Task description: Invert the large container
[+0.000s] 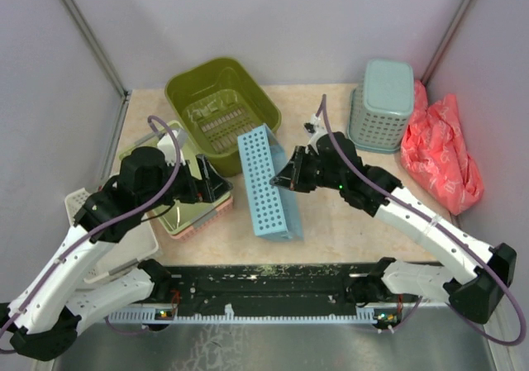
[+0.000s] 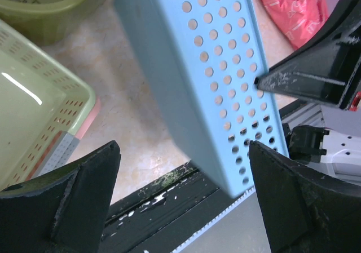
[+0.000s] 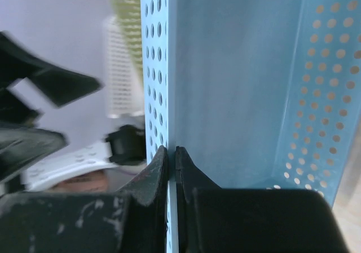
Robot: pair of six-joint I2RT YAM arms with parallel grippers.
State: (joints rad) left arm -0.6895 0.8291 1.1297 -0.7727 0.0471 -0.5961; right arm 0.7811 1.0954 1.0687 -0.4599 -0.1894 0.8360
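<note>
From above I count six containers, one bag and my two arms; the large container [image 1: 221, 115] is a blue tray full of round holes; the others are a deep olive tub with rounded corners, standing mouth-up at the far left-centre of the bench [image 1: 331, 107], its slotted bottom showing, a teal mesh basket [image 1: 382, 107] turned over at the far right, a pale-green tray [image 1: 186, 210] nested on a pink tray [image 1: 202, 221], and a white basket [image 1: 83, 199] of lattice plastic at the left edge; the crumpled red bag [image 1: 438, 148] lies by the right wall; my left end effector [image 1: 202, 185] hangs over the pale-green tray, just nearer than the tub and apart from it; my right end effector [image 1: 285, 177] sits to the tub's near right, with the blue tray, stood on its long edge, between them, its far corner close beside the tub's rim; through my left wrist, my fingers [image 2: 84, 191] are spread wide with nothing between them, the blue tray's perforated long side wall tilts across the middle, and the tub's glossy olive wall [image 2: 51, 5] fills the top left corner; through my right wrist, my right end effector [image 3: 171, 157] is pinched tight on the blue tray's thin wall, and a blurred green strip at the top I cannot identify.
</note>
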